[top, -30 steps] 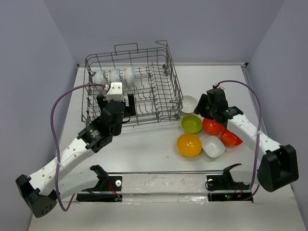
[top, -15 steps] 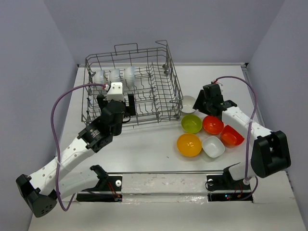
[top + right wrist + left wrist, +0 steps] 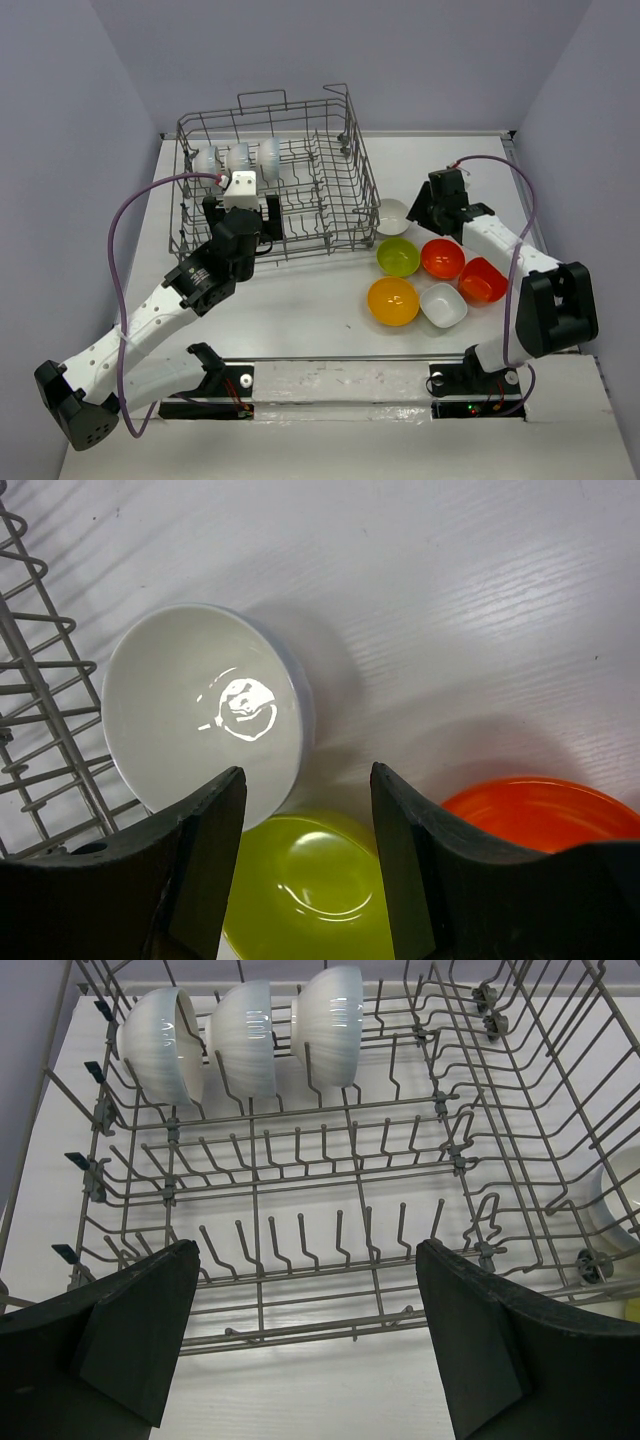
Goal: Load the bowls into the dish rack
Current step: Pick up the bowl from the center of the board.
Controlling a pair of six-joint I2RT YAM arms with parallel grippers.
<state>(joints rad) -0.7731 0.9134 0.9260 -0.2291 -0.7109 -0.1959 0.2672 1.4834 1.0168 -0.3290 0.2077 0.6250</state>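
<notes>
The grey wire dish rack (image 3: 362, 178) stands at the back left, with three white bowls (image 3: 238, 158) on edge in its far row (image 3: 248, 1040). My left gripper (image 3: 242, 214) hangs open over the rack's near wall, nothing between its fingers (image 3: 305, 1340). On the table to the right lie a round white bowl (image 3: 392, 215), a lime green bowl (image 3: 398, 257), two red-orange bowls (image 3: 442, 258) (image 3: 481, 280), an orange-yellow bowl (image 3: 392, 301) and a squarish white bowl (image 3: 443, 305). My right gripper (image 3: 418, 212) is open and empty (image 3: 308, 820), just above the round white bowl's right rim (image 3: 200, 715) and the green bowl (image 3: 310, 880).
The rack's right wall (image 3: 40, 710) stands close to the left of the round white bowl. That bowl also shows through the rack wires (image 3: 625, 1195) in the left wrist view. Purple cables loop from both arms. A metal rail (image 3: 340, 375) runs along the near table edge.
My right arm has moved slightly back, its gripper staying near the round white bowl. The left arm and all bowls have stayed put.
</notes>
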